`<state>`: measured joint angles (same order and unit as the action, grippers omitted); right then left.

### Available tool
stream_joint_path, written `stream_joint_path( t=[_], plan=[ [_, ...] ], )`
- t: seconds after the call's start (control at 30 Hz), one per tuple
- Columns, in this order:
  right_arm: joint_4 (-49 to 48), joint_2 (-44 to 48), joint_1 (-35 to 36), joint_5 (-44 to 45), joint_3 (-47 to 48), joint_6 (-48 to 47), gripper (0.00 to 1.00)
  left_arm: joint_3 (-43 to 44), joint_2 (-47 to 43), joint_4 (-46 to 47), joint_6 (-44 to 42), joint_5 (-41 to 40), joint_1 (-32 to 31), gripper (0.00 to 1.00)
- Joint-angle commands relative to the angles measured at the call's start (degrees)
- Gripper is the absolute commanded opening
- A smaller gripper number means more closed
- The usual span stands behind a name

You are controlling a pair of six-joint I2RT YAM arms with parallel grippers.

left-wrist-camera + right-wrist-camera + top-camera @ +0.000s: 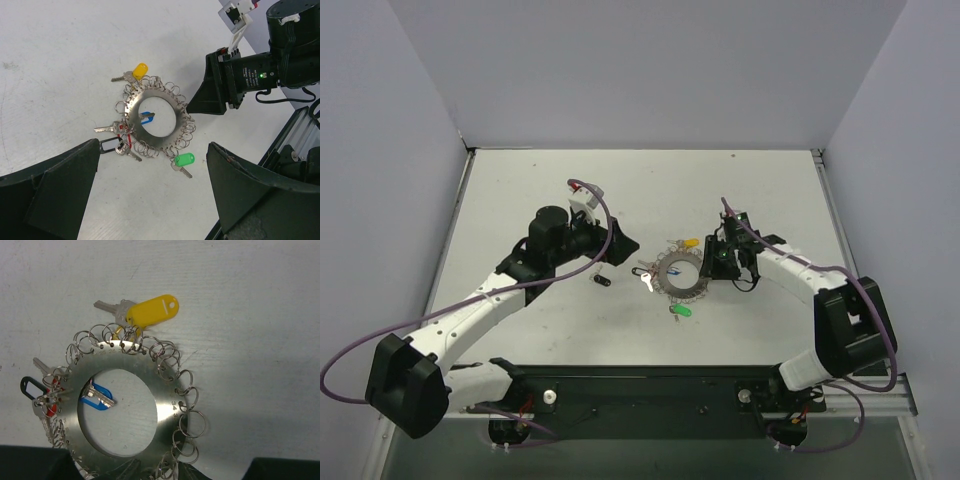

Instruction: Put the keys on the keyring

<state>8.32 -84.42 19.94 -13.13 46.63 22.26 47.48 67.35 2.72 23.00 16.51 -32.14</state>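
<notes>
The keyring [682, 272] is a flat silvery disc with a wide hole and wire loops round its rim; it lies on the table and also shows in the left wrist view [182, 117] and the right wrist view [165, 405]. Keys hang on it: yellow [150, 310], green [184, 160], black-framed [107, 146], red [125, 131], and a blue one [97, 396] in the hole. My left gripper [625, 248] is open and empty, left of the ring. My right gripper [708, 265] is open at the ring's right rim, and its fingers [30, 462] show only at the frame's lower corners.
A small dark object [602, 281] lies loose on the table below the left gripper. The white table [520, 200] is walled on three sides. The black base rail [650, 385] runs along the near edge.
</notes>
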Motion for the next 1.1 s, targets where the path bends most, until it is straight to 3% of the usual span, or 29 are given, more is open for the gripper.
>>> stream_joint_path(
  t=[0.0, 0.5, 0.7, 1.07],
  plan=[
    [2.84, -2.41, 0.45, -0.76, 2.32, 0.33, 0.35, 1.82, 0.24, 1.67, -1.21, -0.51, 0.32, 0.98],
    [3.90, -5.49, 0.80, -1.11, 2.94, 0.33, 0.24, 1.82, 0.23, 1.50, -1.30, -0.87, 0.32, 0.98],
    [4.43, -3.48, 0.80, 0.29, 3.11, -0.02, 0.07, 1.91, 0.50, 1.50, -1.12, -0.96, 0.32, 0.97],
    [4.43, 1.98, 1.33, 2.05, 3.29, -0.90, 0.09, 2.17, 1.55, 0.97, -1.21, -0.78, 0.24, 0.97]
  ],
)
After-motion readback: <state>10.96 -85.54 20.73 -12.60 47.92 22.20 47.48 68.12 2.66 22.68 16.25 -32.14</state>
